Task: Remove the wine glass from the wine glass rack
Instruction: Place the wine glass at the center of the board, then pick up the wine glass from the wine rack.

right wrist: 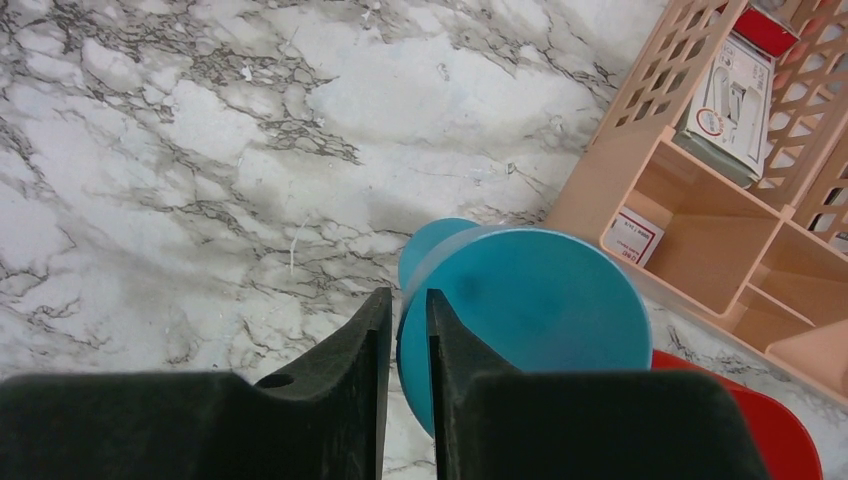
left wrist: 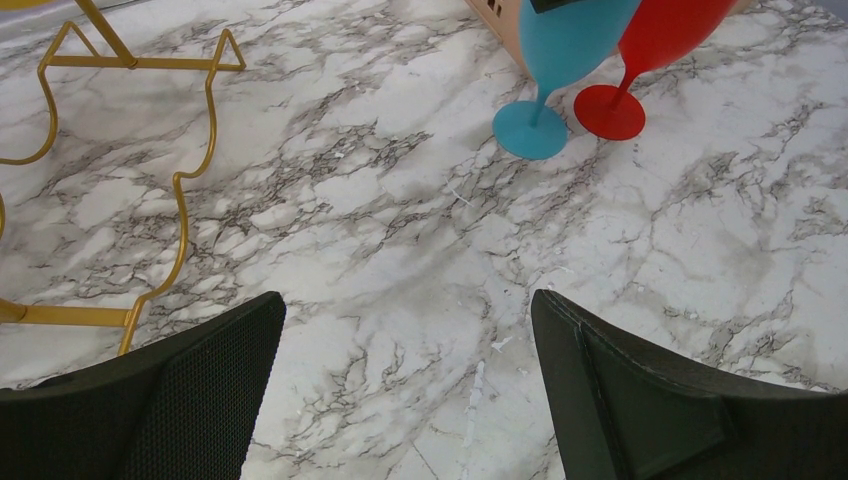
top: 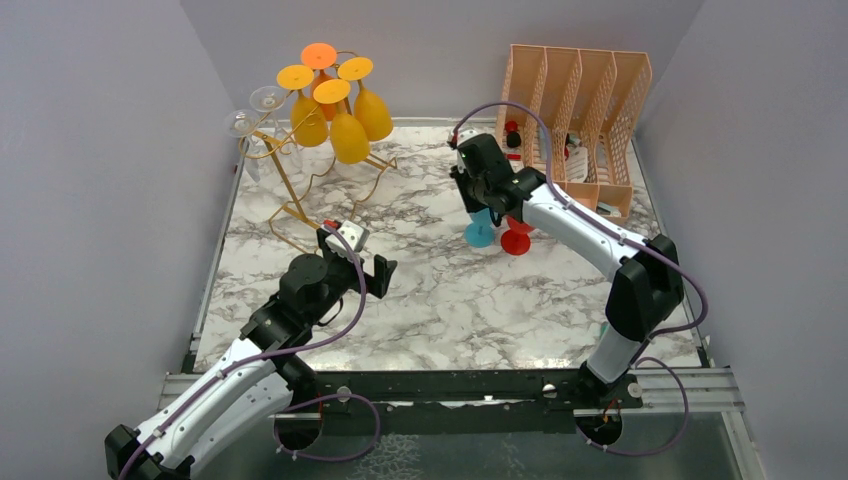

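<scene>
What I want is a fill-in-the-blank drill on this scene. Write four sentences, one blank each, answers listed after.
1. The right gripper has its jaws either side of the rim of a wine glass coloured ____.
2. Beside it stands a second glass, coloured ____.
3. The left gripper hovers over the table with its jaws ____.
4. On the wine glass rack, the hanging yellow glasses number ____.

Answers: blue; red; open; three.
</scene>
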You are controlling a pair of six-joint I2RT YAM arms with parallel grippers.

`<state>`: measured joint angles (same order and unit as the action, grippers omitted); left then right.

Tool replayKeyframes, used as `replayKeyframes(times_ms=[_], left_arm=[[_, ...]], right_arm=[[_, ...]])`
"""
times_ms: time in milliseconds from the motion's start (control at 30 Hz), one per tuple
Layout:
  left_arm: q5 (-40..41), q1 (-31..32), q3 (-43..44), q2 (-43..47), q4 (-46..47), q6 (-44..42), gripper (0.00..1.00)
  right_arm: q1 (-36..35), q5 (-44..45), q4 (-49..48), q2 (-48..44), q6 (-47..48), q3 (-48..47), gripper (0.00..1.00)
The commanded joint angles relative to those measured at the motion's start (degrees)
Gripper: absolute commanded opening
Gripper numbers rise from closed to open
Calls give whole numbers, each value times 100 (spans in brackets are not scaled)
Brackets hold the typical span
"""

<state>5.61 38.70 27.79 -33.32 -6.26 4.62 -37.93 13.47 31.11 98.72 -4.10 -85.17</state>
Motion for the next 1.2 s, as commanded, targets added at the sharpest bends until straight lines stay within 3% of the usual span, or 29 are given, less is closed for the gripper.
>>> replayKeyframes(times_ms=[0,200,367,500,767,1167], left_arm=[[39,-6,59,7,-18,-58,99],[-30,-7,83,-70,-22,-50,99],[-42,-7,112,-117,-42,7,99],[-181,-10,233,-238,-135,12,99],[-621,-10,646,-927,-341,45,99],[-1157,-50,1500,-1740,-530,400,99]], right_arm=[[-12,172,180,38,76,-298,25],[-10,-12,240,-204,25,-425,35],[-12,-225,201,-697,-105,-252,36],[-12,-788,-193,-1422,-434,412,37],[-12,-1889,-1046,-2806,-1223,1954,51],[-12,-2674,-1643,-4017,-1954,3142,57]])
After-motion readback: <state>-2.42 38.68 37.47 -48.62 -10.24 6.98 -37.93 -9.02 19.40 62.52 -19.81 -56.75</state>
